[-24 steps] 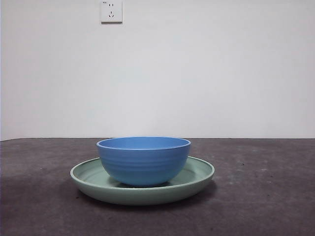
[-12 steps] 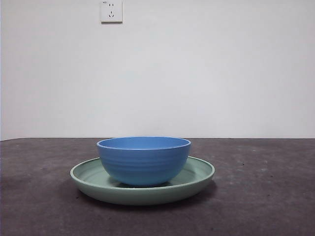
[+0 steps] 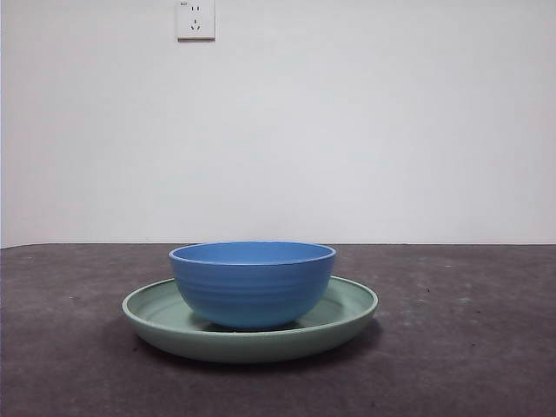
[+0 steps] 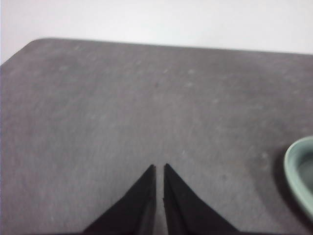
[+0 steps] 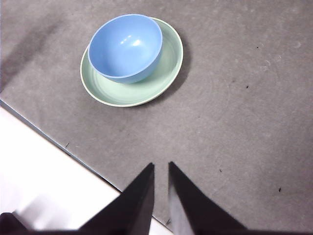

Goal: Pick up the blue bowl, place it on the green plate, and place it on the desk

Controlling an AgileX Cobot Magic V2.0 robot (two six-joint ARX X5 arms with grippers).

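Both my grippers, left (image 4: pixel 159 169) and right (image 5: pixel 160 166), hang nearly closed, empty. Round blue bowl (image 3: pixel 252 282) sits upright inside pale-green shallow plate (image 3: pixel 347 306) on speckled dark-grey desk (image 3: pixel 469 347); white wall, socket (image 3: pixel 195 19) behind.

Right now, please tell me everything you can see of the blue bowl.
The bowl is round, deep and medium blue, with faint horizontal ridges outside and a smooth rim. It looks like matte plastic or ceramic and appears empty. It stands upright on the green plate, which is wider than it, and sits off-centre toward one side of it. Only the plate touches it; neither gripper is near.
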